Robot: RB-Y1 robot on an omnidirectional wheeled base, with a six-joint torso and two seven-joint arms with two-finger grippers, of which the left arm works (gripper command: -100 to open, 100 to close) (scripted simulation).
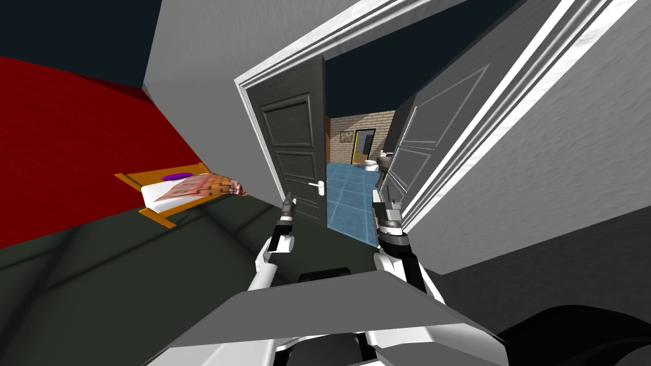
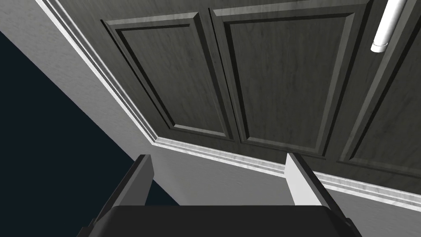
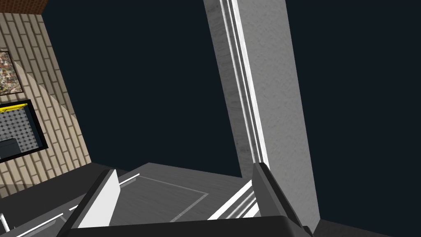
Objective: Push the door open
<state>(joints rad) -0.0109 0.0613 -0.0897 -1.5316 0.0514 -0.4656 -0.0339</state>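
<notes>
The doorway holds two dark panelled leaves; the right leaf [image 1: 438, 127] stands swung well away from the white frame [image 1: 508, 95], so a gap shows through to a blue tiled floor [image 1: 346, 190] beyond; the left leaf [image 1: 292, 152], with its white handle [image 1: 321, 187], sits flat in the frame and looks closed; the right gripper [image 1: 381, 202] is low at the free edge of the right leaf, its jaws apart and clamped on nothing; in the right wrist view a grey panel of that leaf [image 3: 164, 193] lies close beneath the jaws, though whether they touch it I cannot tell; the left gripper [image 1: 289, 202] hangs just in front of the left leaf, short of the handle, jaws likewise apart and empty, facing the leaf's panels [image 2: 283, 78] squarely; my reading is that the push on the right leaf is mid-way, with the opening wide enough to see through but the leaf not folded fully back; the next move calls for the right arm to press forward against that leaf near its free edge, keeping contact as it swings, while the left arm keeps clear of the handle
</notes>
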